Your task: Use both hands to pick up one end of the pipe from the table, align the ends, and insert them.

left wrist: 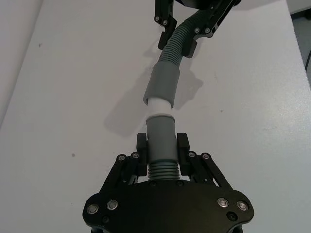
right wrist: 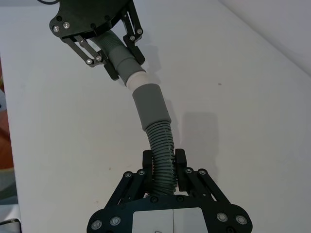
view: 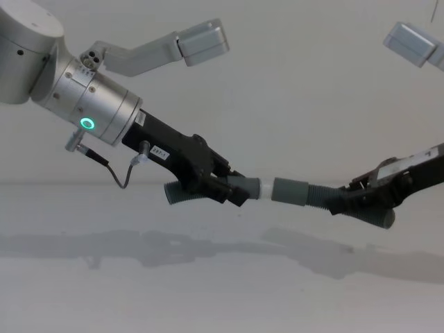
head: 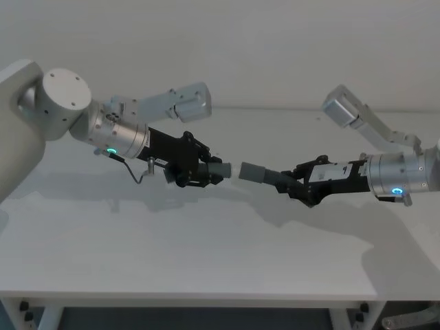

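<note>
Left gripper (left wrist: 161,145) hides short piece's (left wrist: 161,138) ribbed body.

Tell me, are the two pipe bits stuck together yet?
Nearly. Both are lifted off the white table. The left pincer holds the short grey ribbed tube; the right pincer holds the longer ribbed hose. The pale tip has entered the grey socket sleeve; pushing it fully home remains.

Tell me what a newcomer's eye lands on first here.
Two pipe pieces meet end to end in mid-air above the table: the short piece's pale-ringed tip sits at the mouth of the grey socket sleeve. The left gripper clamps the short piece, the right gripper the ribbed hose.
</note>
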